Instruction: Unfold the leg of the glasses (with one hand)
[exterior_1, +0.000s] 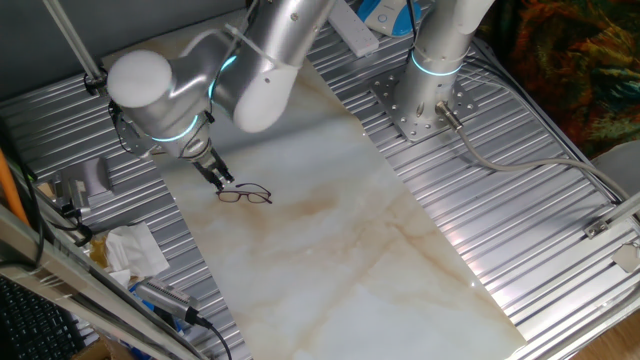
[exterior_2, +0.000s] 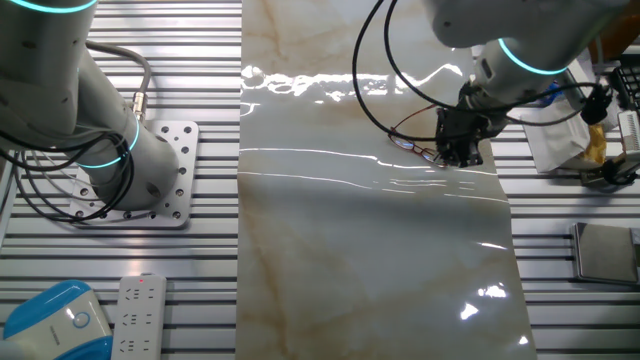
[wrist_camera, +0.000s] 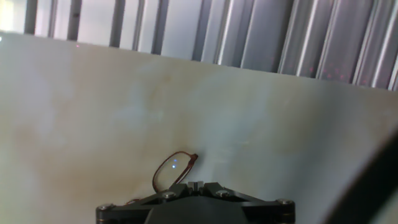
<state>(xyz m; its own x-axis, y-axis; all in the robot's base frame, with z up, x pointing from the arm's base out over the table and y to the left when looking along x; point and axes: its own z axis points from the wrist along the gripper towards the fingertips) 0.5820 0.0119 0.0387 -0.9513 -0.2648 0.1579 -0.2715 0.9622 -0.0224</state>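
glasses (exterior_1: 245, 194), thin reddish-brown wire frame, clear rounded lenses, tool (exterior_1: 222, 182) clenched together

A robotics lab: robot arm base (exterior_1: 432, 95) bolted to a ribbed metal table (exterior_1: 520, 220) with trailing cables (exterior_2: 40, 195).

Marble sheet (exterior_1: 340, 250) bare across its wide middle and near end; open passage there. Glasses (exterior_1: 245, 194) lie near one edge, gripper (exterior_1: 220, 180) directly at them. Beyond that edge, on ribbed metal table (exterior_1: 500, 220): crumpled tissue (exterior_1: 135, 250), small clutter. Second arm's base plate (exterior_1: 420, 100) stands beside opposite edge, cable (exterior_1: 520, 165) trailing off.
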